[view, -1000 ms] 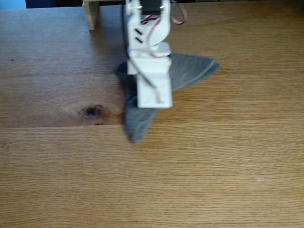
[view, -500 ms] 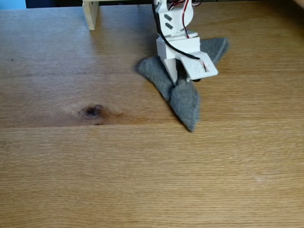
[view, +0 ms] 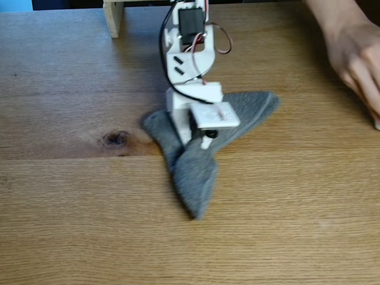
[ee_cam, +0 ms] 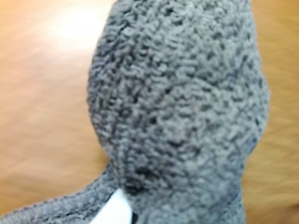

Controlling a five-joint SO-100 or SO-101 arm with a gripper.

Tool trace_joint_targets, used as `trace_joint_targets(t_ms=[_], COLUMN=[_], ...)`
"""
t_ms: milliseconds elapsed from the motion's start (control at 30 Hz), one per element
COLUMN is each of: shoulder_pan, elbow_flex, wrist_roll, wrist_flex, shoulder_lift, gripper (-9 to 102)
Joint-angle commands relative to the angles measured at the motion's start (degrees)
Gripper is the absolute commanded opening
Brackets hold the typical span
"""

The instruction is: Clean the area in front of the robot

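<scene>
The white robot arm reaches down from the table's far edge onto a grey terry cloth. My gripper is shut on the cloth's bunched middle, and the cloth spreads in three flaps over the light-brown wooden tabletop. The dark knot lies just left of the cloth, above the plank seam. In the wrist view the grey cloth fills the middle. One white fingertip pokes out at the bottom edge, and wood shows on both sides.
A person's hand rests on the table at the upper right. A pale wooden post stands at the far left of the arm's base. Bare wood stretches along the near side and the left.
The arm swung right with the cloth, then came back left and nearer the camera, dragging the cloth along. A hand has entered at the upper right.
</scene>
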Motion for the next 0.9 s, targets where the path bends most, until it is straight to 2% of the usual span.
trace_joint_targets(t_ms=[0, 100, 200, 333, 600, 867], shoulder_pan=[15.56, 20.04, 22.59, 20.21, 8.79, 6.77], elbow_flex=[-7.82, -7.56, -6.06, -1.05, 7.82, 8.96], wrist_roll=[0.88, 2.90, 6.50, 7.29, 8.96, 10.46], wrist_flex=[6.94, 15.64, 28.92, 40.34, 47.02, 55.11], shoulder_lift=[-1.76, -0.53, 2.72, 9.76, 36.91, 55.72], gripper=[0, 0, 0, 0, 0, 0])
